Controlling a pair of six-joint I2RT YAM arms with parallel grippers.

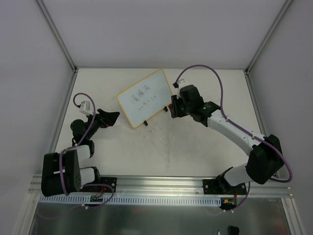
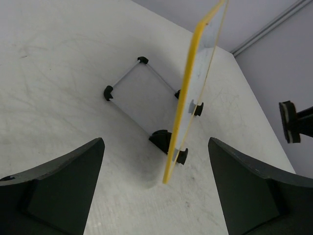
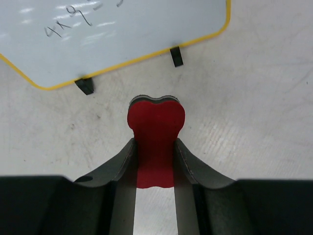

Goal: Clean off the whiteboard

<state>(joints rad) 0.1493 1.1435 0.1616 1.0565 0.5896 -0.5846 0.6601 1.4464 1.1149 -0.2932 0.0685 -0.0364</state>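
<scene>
Centrally on the table [image 1: 195,147] stands the whiteboard [image 1: 145,99], propped on black feet, dark handwriting on its face; the right gripper [image 1: 172,108], just beside its right edge, is clamped on a red eraser [image 3: 155,127]; the left gripper [image 1: 113,116], near its left corner, gapes wide and holds nothing.

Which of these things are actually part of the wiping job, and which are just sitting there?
In the job:
whiteboard, with writing on it
red eraser
right hand, gripping the eraser

Just there:
left hand, open and empty
table
purple cables
metal rail
</scene>
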